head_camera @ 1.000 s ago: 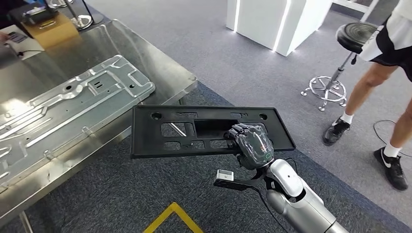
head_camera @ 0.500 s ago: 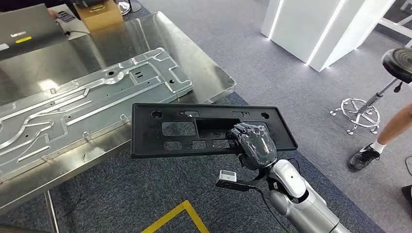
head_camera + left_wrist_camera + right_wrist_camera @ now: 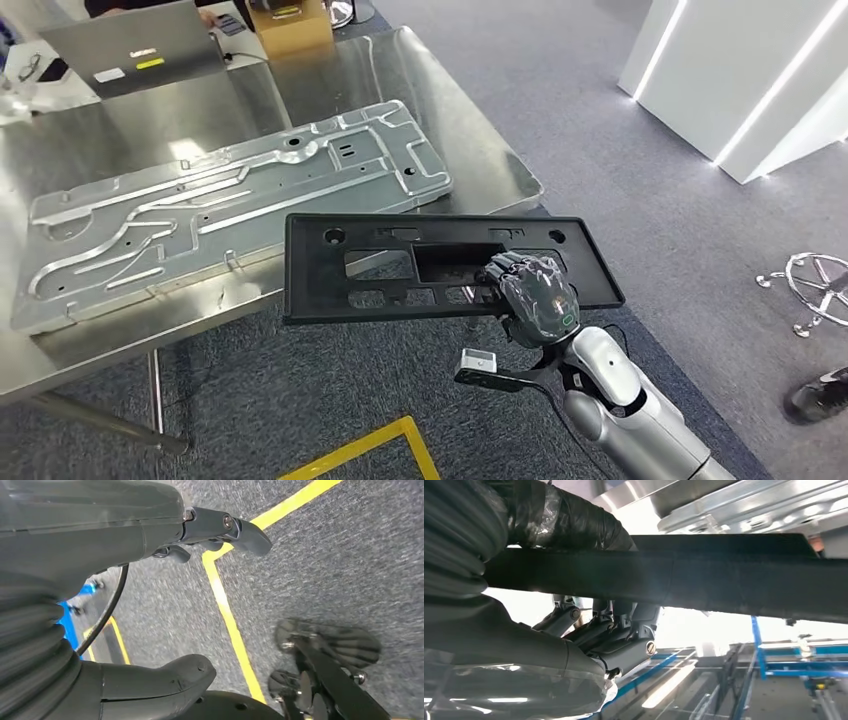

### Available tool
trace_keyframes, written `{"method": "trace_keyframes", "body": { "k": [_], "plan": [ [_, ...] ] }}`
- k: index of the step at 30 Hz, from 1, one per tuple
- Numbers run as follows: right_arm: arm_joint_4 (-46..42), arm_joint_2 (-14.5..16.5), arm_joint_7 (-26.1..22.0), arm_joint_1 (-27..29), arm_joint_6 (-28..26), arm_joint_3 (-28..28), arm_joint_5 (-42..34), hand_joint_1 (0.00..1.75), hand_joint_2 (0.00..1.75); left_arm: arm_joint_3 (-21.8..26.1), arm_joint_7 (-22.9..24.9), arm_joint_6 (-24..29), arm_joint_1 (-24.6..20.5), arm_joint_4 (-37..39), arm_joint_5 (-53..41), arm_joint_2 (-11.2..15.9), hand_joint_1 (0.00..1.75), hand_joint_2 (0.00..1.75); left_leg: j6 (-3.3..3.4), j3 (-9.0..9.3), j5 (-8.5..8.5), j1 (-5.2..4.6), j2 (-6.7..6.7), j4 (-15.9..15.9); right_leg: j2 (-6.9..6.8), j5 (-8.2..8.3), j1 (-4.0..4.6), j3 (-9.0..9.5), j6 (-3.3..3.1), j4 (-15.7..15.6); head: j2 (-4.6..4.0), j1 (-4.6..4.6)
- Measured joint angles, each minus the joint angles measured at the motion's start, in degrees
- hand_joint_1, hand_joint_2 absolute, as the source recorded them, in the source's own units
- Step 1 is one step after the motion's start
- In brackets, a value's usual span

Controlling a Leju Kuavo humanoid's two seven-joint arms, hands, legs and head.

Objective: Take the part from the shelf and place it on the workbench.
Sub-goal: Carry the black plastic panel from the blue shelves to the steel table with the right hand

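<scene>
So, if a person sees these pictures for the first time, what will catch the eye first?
First the flat black plastic part, a long panel with cut-out holes, gripped at its near edge by the right hand and held level in the air beside the corner of the steel workbench. Next the big stamped silver metal plate lying on that workbench. A yellow floor line shows below the part.

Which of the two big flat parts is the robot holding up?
The black plastic panel. The right hand grips it in the air beside the workbench, while the silver metal plate lies flat on the workbench, untouched.
</scene>
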Motion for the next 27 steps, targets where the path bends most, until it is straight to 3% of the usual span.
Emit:
{"method": "trace_keyframes", "body": {
  "k": [1, 2, 4, 5, 7, 8, 10, 12, 14, 15, 16, 17, 18, 20, 21, 23, 27],
  "plan": [
    [0.00, -0.07, 0.00, 0.18, -0.02, -0.04, -0.01, 1.75, 1.75, -0.01, 0.02, -0.01, -0.04, 0.00, 0.00, 0.01, 0.00, 1.75, -0.25, -1.29, -0.44, 0.24, 0.28, 2.28, -0.81, -0.20, 0.00, 0.17, 0.04, 0.02, 0.00, 0.00],
    [-0.02, -0.16, 0.00, 0.37, -0.04, -0.08, -0.02, 1.75, 1.75, -0.01, 0.04, -0.01, -0.02, 0.00, 0.00, 0.02, 0.00, 1.75, -0.45, -1.48, 0.21, 0.42, 0.47, 2.45, -1.57, -0.42, -0.03, 0.39, 0.16, 0.04, 0.00, -0.01],
    [-0.23, -0.39, 0.00, 0.69, -0.09, -0.24, -0.05, 1.75, 1.75, -0.02, 0.09, 0.00, 0.07, 0.00, 0.00, 0.07, 0.00, 1.75, -0.61, 1.58, 3.94, 0.65, 1.58, -3.59, -3.00, -1.01, -0.16, 1.04, 0.60, 0.16, 0.00, -0.01],
    [-0.41, -0.57, 0.00, 0.78, -0.10, -0.39, -0.09, 1.75, 1.75, -0.02, 0.10, 0.00, 0.08, 0.00, 0.00, 0.09, 0.00, 1.75, -0.47, 3.55, 5.32, 0.47, 2.91, -7.38, -3.64, -1.34, -0.11, 1.36, 0.89, 0.22, 0.00, -0.02],
    [-0.79, -1.10, 0.02, 0.85, -0.12, -0.73, -0.25, 1.75, 1.75, -0.02, 0.12, 0.01, 0.04, 0.00, -0.01, 0.12, 0.00, 1.75, 0.20, 5.86, 6.48, 0.03, 4.66, -12.03, -4.78, -1.88, 0.16, 1.84, 1.60, 0.27, 0.00, 0.02],
    [-0.97, -1.38, 0.03, 0.92, -0.11, -0.92, -0.37, 1.75, 1.75, -0.03, 0.13, 0.01, 0.02, 0.00, -0.03, 0.13, 0.00, 1.75, 0.62, 5.90, 6.17, -0.23, 4.66, -12.33, -5.33, -2.01, 0.33, 2.02, 1.93, 0.13, 0.00, 0.03],
    [-1.37, -1.81, 0.02, 1.15, -0.06, -1.31, -0.72, 1.75, 1.75, -0.15, 0.11, -0.15, 0.07, 0.00, -0.30, 0.17, 0.00, 1.75, 1.42, 6.00, 6.28, -0.20, 3.17, -12.69, -6.04, -2.36, 0.30, 2.54, 2.63, -0.08, 0.00, 0.05],
    [-1.74, -2.27, -0.05, 1.31, 0.09, -1.85, -1.19, 1.75, 1.75, -0.49, 0.07, -0.48, 0.01, 0.00, -0.77, 0.24, 0.00, 1.75, 2.19, 6.47, 6.49, -0.04, 1.82, -13.30, -3.86, -4.19, 0.06, 1.89, 3.05, 2.22, 0.00, 0.08],
    [-1.90, -2.93, -0.08, 1.53, 0.37, -2.36, -1.56, 1.75, 1.75, -0.91, 0.03, -0.69, -0.18, 0.00, -1.04, 0.30, 0.00, 1.75, 2.74, 6.68, 6.58, -0.03, 0.46, -13.57, -0.56, -7.60, 0.07, -1.56, 2.98, 8.99, 0.00, 0.11],
    [-1.91, -3.29, -0.04, 1.78, 0.51, -2.57, -1.61, 1.75, 1.75, -1.09, 0.03, -0.75, -0.26, 0.00, -1.07, 0.32, 0.00, 1.75, 2.92, 6.67, 6.56, -0.15, -0.32, -13.54, 0.21, -8.92, 0.15, -3.78, 2.87, 12.75, 0.00, 0.12],
    [-1.90, -3.56, 0.07, 2.09, 0.63, -2.75, -1.44, 1.75, 1.75, -1.22, 0.01, -0.81, -0.27, 0.00, -1.05, 0.34, 0.00, 1.75, 2.98, 6.68, 6.52, -0.26, -1.16, -13.49, 0.56, -9.23, 0.22, -5.49, 2.76, 15.24, 0.00, 0.12],
    [-1.90, -3.80, 0.29, 2.36, 0.77, -2.98, -1.03, 1.75, 1.75, -1.30, -0.01, -0.88, -0.26, 0.00, -1.04, 0.35, 0.00, 1.75, 3.07, 6.70, 6.46, -0.40, -1.83, -13.39, 0.71, -8.40, 0.25, -6.36, 2.62, 15.83, 0.00, 0.11],
    [-1.90, -4.09, 0.55, 2.44, 1.02, -3.23, -0.32, 1.75, 1.75, -1.33, -0.02, -0.93, -0.24, 0.00, -1.01, 0.35, 0.00, 1.75, 3.14, 6.76, 6.37, -0.51, -2.41, -13.25, 0.80, -6.48, 0.27, -6.16, 2.42, 14.22, 0.00, 0.11],
    [-1.87, -5.03, 1.35, 1.94, 2.17, -3.57, 1.41, 1.75, 1.75, -1.34, -0.03, -1.00, -0.16, 0.00, -0.91, 0.35, 0.00, 1.75, 3.13, 6.85, 6.10, -0.72, -3.30, -12.87, 1.34, -1.76, 0.39, -3.86, 1.85, 7.28, 0.00, 0.11],
    [-1.85, -5.63, 1.80, 1.46, 3.11, -3.70, 1.99, 1.75, 1.75, -1.35, -0.03, -1.01, -0.13, 0.00, -0.84, 0.37, 0.00, 1.75, 2.98, 6.77, 5.98, -0.83, -3.75, -12.65, 1.69, -0.34, 0.46, -2.84, 1.60, 4.27, 0.00, 0.11],
    [-1.75, -6.51, 2.60, 0.62, 5.14, -3.99, 2.27, 1.75, 1.75, -1.36, -0.03, -1.05, -0.08, 0.00, -0.70, 0.53, 0.00, 1.75, 2.93, 6.44, 5.74, -1.03, -4.15, -12.30, 2.24, 0.35, 0.55, -2.13, 1.59, 1.61, 0.00, 0.10],
    [-1.57, -7.47, 2.72, -1.17, 7.17, -4.59, 1.49, 1.75, 1.75, -1.36, -0.05, -1.16, 0.03, 0.00, -0.60, 0.84, 0.00, 1.75, 3.05, 6.47, 5.66, -0.94, -3.94, -12.47, 2.46, 0.44, 0.71, -2.10, 1.61, 1.28, 0.00, 0.09]
  ]
}}
